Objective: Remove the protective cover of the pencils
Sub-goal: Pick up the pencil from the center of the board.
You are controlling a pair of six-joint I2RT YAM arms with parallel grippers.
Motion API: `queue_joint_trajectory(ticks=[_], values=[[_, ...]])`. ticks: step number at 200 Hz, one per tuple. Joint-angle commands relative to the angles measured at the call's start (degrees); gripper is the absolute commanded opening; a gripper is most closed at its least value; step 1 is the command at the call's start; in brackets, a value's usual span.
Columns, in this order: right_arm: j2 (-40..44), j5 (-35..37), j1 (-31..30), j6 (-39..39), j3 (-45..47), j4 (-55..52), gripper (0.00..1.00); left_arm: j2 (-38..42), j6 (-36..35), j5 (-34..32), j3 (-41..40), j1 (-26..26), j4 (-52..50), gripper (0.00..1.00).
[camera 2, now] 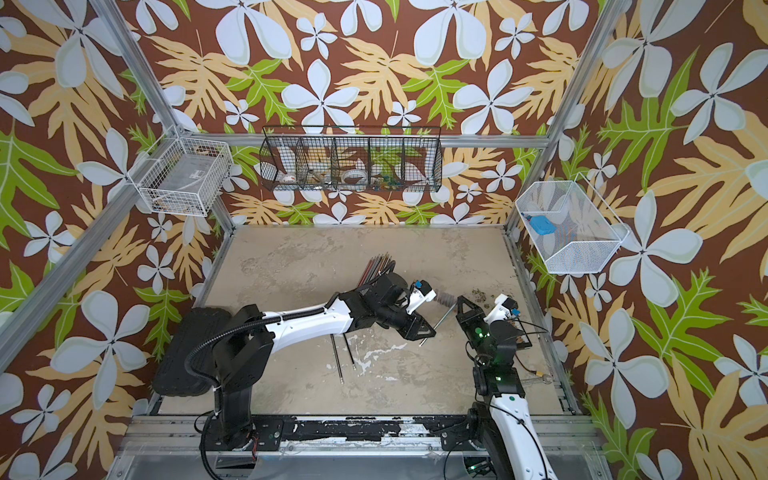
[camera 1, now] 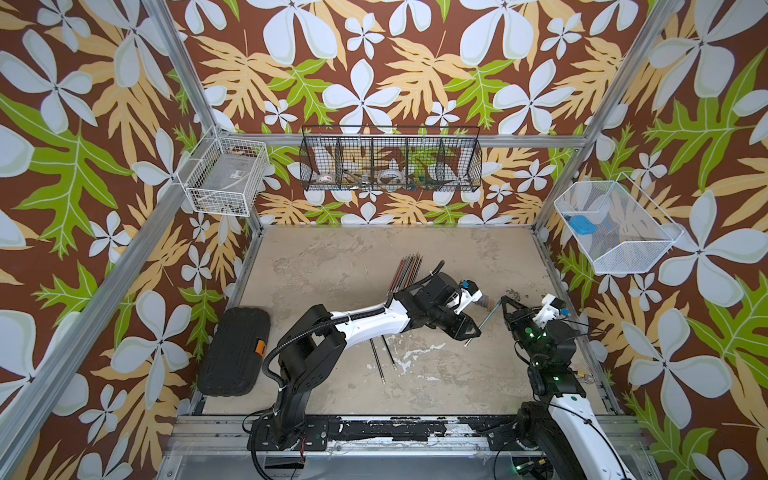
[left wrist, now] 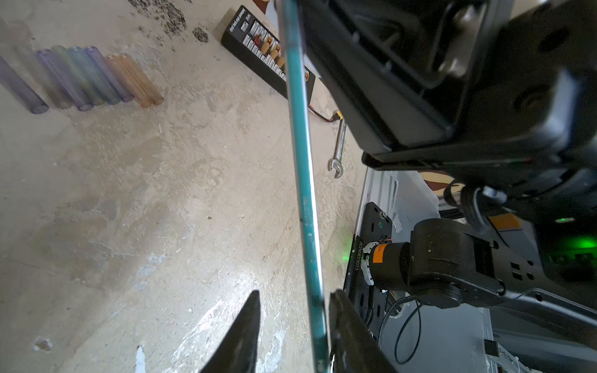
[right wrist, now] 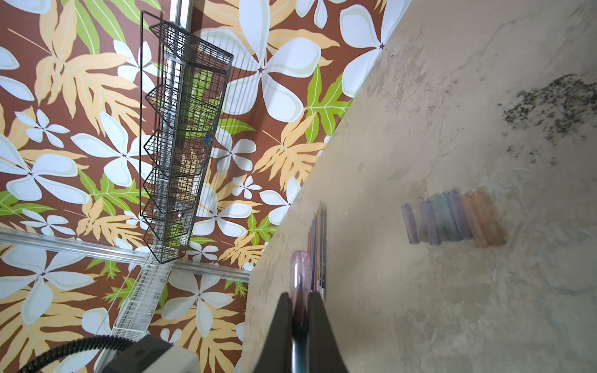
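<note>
A teal pencil [left wrist: 303, 193] hangs slanted above the table between my two grippers. My left gripper [left wrist: 295, 323] is open around its lower part; the shaft lies against one finger, with a clear gap to the other. My right gripper [right wrist: 300, 300] is shut on a pinkish translucent protective cover [right wrist: 298, 274] at the pencil's other end. In both top views the grippers [camera 1: 471, 332] [camera 1: 500, 303] face each other at the right. Several loose covers [right wrist: 452, 222] [camera 1: 484, 301] lie in a row. A bundle of pencils [camera 1: 405, 274] lies behind the left arm, and two black pencils [camera 1: 384, 357] lie under it.
A black case [camera 1: 235, 353] lies at the table's left edge. A black connector strip [left wrist: 265, 48], a wrench [left wrist: 337, 151] and dark crumbs [right wrist: 555, 109] sit near the right arm. Wire baskets [camera 1: 224, 176] [camera 1: 390, 164] [camera 1: 615, 228] hang on the walls.
</note>
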State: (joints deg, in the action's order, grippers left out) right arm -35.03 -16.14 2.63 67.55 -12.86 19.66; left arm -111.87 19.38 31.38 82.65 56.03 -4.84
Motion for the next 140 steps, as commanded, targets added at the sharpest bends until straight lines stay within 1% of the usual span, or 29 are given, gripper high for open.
queue_joint_trajectory(ticks=[1, 13, 22, 28, 41, 47, 52, 67, 82, 97, 120, 140], values=[[1.4, 2.0, -0.3, 1.7, -0.2, 3.1, 0.0, -0.7, -0.8, 0.4, 0.9, 0.5, -0.7, 0.38], [2.6, 2.2, -0.3, 1.5, -0.1, 3.5, 0.0, -1.1, -1.0, 0.2, 1.2, 0.7, -1.1, 0.37], [3.1, 2.4, -0.3, 1.0, -0.3, 3.0, 0.0, -1.2, -1.1, 0.1, 1.4, 0.7, -1.4, 0.33], [3.2, 2.6, -0.4, 0.6, -0.6, 2.4, 0.0, -1.3, -1.2, 0.0, 1.4, 0.7, -1.4, 0.28], [3.2, 2.9, -0.4, -0.9, -1.0, 1.1, 0.0, -1.4, -1.4, -0.3, 1.6, 0.7, -1.8, 0.11], [3.1, 3.0, -0.3, -1.9, -1.5, 0.2, 0.0, -1.7, -1.5, -0.4, 1.8, 0.7, -2.1, 0.08], [3.1, 3.2, -0.3, -2.9, -1.8, -0.6, 0.0, -1.8, -1.6, -0.5, 2.1, 0.7, -2.4, 0.06], [3.0, 3.6, -0.7, -6.7, -3.0, -2.5, 0.0, -1.9, -1.8, -0.9, 2.3, 0.7, -2.7, 0.07], [2.3, 3.6, -1.5, -11.2, -4.8, -4.5, 0.0, -1.8, -1.8, -1.1, 2.3, 0.7, -2.8, 0.14], [1.0, 4.0, -2.8, -14.7, -6.5, -6.3, 0.0, -1.8, -2.0, -1.3, 2.4, 0.7, -3.0, 0.17], [-0.7, 4.8, -4.8, -16.3, -7.1, -6.7, 0.0, -1.7, -2.4, -1.8, 2.7, 0.7, -3.5, 0.27], [-1.2, 5.4, -6.1, -16.2, -6.7, -5.7, 0.0, -1.6, -2.6, -2.1, 2.8, 0.7, -3.7, 0.28]])
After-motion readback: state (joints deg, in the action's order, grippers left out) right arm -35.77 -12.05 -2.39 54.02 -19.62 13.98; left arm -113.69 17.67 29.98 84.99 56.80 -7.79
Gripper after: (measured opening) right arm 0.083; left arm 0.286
